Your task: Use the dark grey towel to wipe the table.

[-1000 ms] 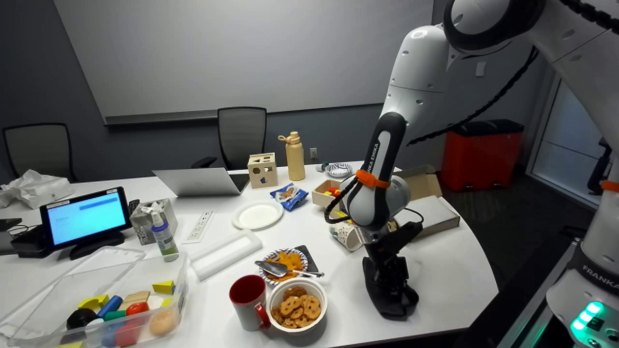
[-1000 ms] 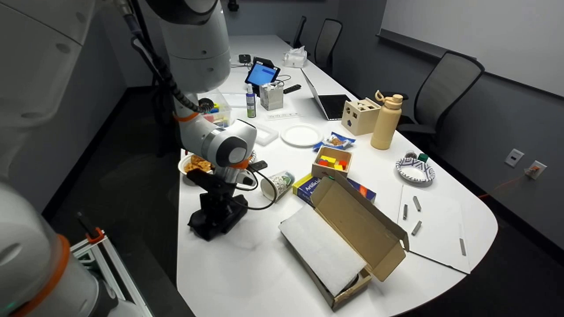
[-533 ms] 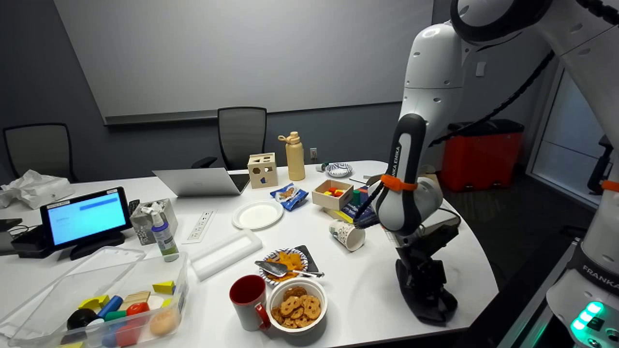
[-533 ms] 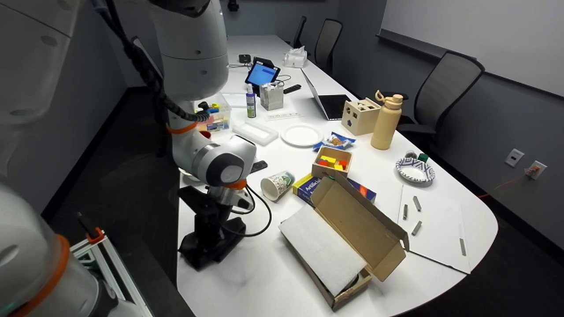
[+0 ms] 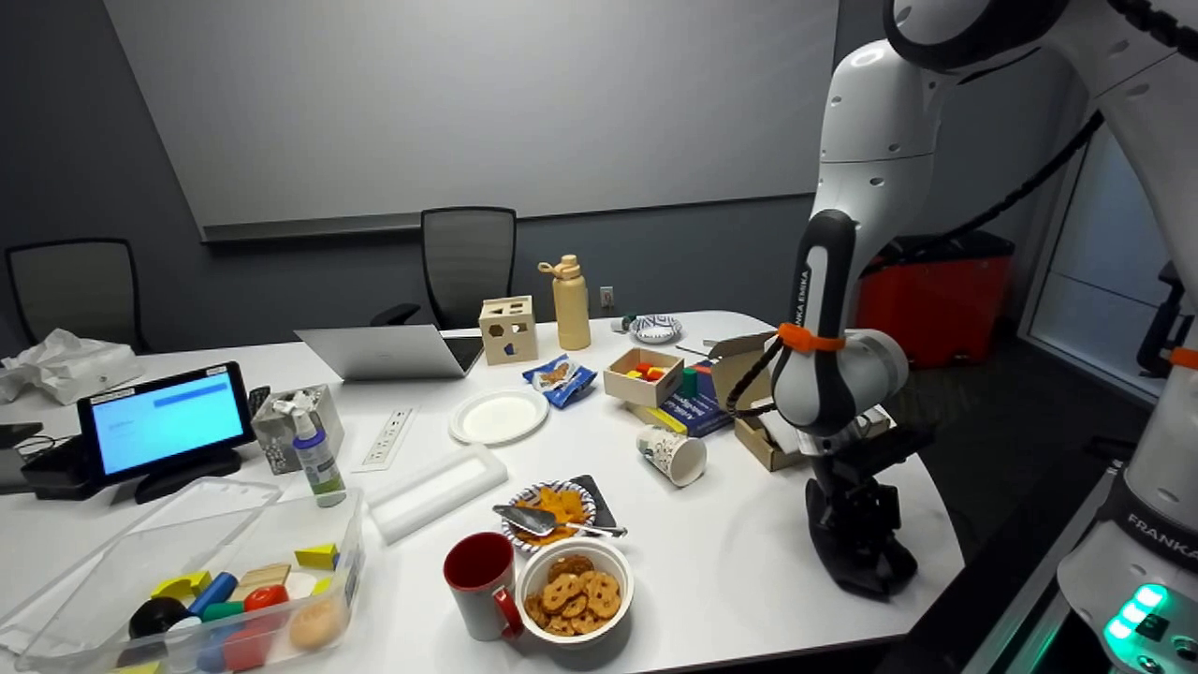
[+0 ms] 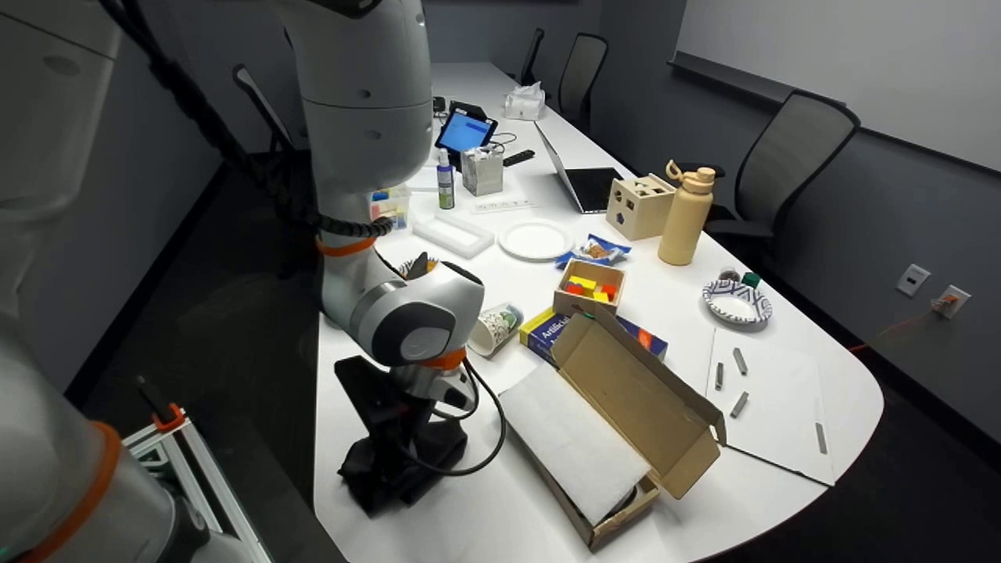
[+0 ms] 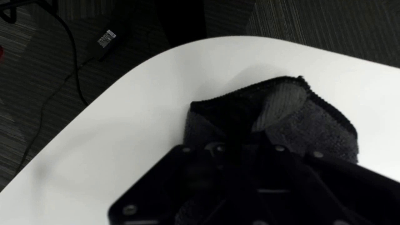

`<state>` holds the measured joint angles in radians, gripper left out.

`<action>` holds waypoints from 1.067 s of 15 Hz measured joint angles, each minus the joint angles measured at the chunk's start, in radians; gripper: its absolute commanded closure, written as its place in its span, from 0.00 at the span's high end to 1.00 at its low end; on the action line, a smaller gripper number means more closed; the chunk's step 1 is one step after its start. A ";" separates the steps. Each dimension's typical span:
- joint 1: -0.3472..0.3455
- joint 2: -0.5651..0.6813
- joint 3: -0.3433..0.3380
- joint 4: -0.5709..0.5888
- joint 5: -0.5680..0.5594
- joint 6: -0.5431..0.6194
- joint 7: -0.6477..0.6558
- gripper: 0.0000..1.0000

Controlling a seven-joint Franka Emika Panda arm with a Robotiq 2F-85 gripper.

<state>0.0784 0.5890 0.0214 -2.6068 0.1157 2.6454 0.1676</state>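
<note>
Towel, dark grey, pinched between fingers. Advised: light, overlapping strokes across the counter, short of its edge.

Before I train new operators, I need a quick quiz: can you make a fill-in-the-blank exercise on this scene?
1. The gripper holds a dark grey towel, and the table below is ____ in colour.
2. The mug is ____ on the inside.
3. The paper cup is not upright but lies on its ____.
4. The laptop is not shut but ____.

Missing words: white; red; side; open.
</note>
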 measured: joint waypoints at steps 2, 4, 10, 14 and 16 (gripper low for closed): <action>-0.026 -0.001 0.000 0.007 0.000 0.006 -0.017 0.03; -0.035 0.000 0.006 0.026 0.000 0.006 -0.034 0.03; 0.018 0.032 0.079 0.186 -0.009 -0.007 -0.041 0.03; 0.084 0.084 0.111 0.327 -0.028 -0.096 -0.054 0.03; 0.102 0.109 0.125 0.382 -0.034 -0.155 -0.078 0.03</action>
<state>0.1802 0.6981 0.1467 -2.2249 0.0815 2.4904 0.0900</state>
